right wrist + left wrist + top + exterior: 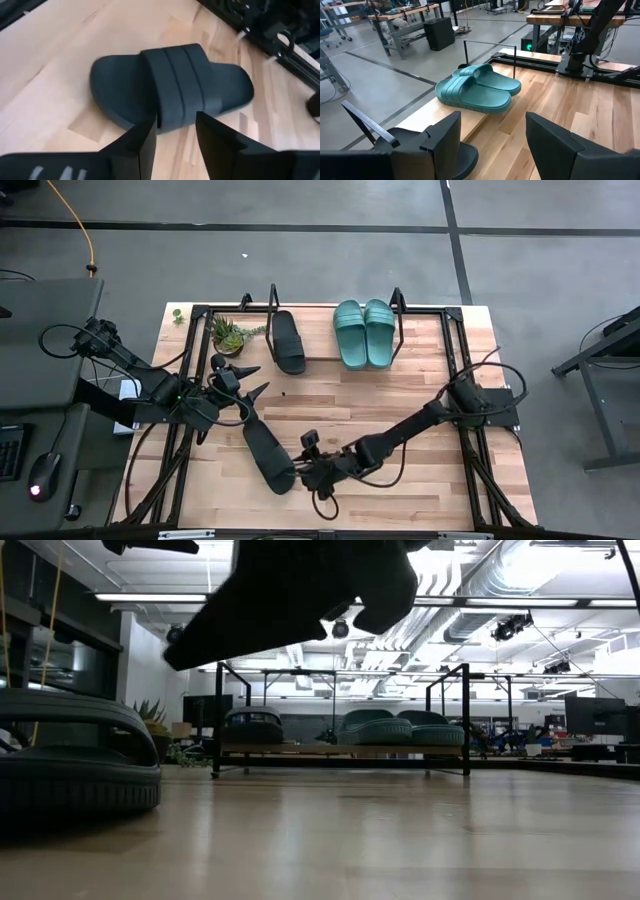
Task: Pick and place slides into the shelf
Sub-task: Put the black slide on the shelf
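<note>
bright overhead ceiling lights | soft shadows | low view foreground blurred

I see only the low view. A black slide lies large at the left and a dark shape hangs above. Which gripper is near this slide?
Observer: The right gripper. It points at the strap side of the black slide on the table.
Operator: Does it grip the slide?
Observer: No. Its fingers are open at the strap's edge, not closed on it.
Operator: And the other arm?
Observer: The left gripper is open and empty, between that slide and the shelf.
</note>
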Robot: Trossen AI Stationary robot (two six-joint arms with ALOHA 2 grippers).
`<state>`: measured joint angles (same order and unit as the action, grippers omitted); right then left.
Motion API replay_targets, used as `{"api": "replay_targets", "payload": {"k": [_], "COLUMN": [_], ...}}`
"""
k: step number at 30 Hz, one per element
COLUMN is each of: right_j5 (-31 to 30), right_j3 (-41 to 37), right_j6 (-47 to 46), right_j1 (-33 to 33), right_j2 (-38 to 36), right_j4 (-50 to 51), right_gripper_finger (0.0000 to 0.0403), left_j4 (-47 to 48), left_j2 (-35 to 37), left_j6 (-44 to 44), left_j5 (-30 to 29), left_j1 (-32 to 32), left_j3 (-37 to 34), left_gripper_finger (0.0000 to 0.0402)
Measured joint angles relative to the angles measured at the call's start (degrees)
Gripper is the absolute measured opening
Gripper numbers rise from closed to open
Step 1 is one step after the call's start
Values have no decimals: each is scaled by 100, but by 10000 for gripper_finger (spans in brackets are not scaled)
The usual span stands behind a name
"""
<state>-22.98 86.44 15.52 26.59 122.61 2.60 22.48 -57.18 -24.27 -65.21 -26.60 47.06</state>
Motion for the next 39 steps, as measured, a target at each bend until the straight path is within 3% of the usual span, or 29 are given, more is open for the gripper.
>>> {"api": "replay_targets", "payload": {"k": [5, 14, 32, 39], "right_j5": [90, -321, -321, -733], "right_j3": [200, 460, 462, 462], "right_j6": [78, 264, 303, 412], "right_j1": [-7, -7, -7, -11], "right_j2": [318, 575, 905, 1079], "right_j4": [17, -52, -583, -880], "right_gripper_finger": [162, 215, 218, 217], "left_j4": [-2, 0, -2, -2], "left_j2": [2, 0, 0, 2], "left_j6": [0, 0, 0, 0], "left_j5": [0, 0, 0, 0], "left_j1": [-1, 1, -1, -1], "left_j3": [0, 0, 0, 0], "left_gripper_finger": [207, 207, 207, 207]}}
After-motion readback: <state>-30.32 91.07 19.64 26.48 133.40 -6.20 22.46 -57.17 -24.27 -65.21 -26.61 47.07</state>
